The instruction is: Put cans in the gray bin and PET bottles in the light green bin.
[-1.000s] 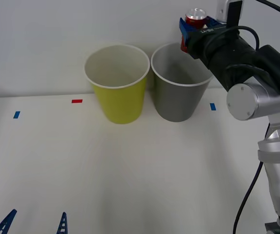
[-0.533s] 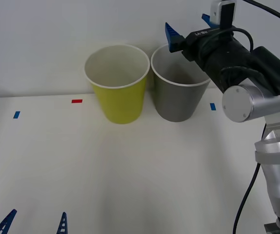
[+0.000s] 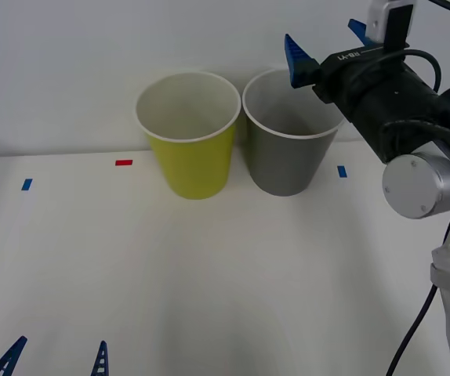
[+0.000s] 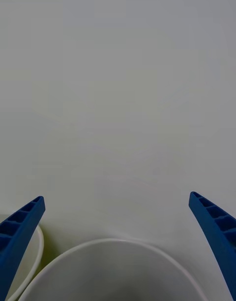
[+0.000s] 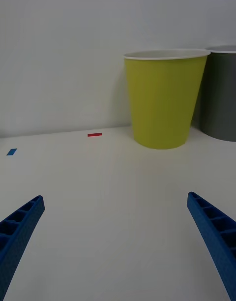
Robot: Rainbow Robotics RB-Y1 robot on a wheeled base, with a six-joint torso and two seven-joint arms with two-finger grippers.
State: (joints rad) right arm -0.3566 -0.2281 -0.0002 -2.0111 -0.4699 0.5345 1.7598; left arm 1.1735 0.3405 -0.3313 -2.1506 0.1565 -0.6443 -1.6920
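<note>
The gray bin stands upright at the back of the white table, touching the light green bin on its left. Above the gray bin's far right rim my right gripper hangs open, nothing between its blue fingers. The right wrist view has the right gripper over the gray bin's white rim, with the light green bin's rim beside it. Low at the table's near left, my left gripper rests open and faces the light green bin and gray bin. The cans and PET bottles are out of view.
A red tape mark and a blue tape mark lie left of the bins, and another blue mark lies to their right. A plain wall rises right behind the bins. The white tabletop spreads wide in front.
One second ago my right gripper held a red can above the gray bin. It has opened, the can is gone from sight, and the arm has shifted slightly right.
</note>
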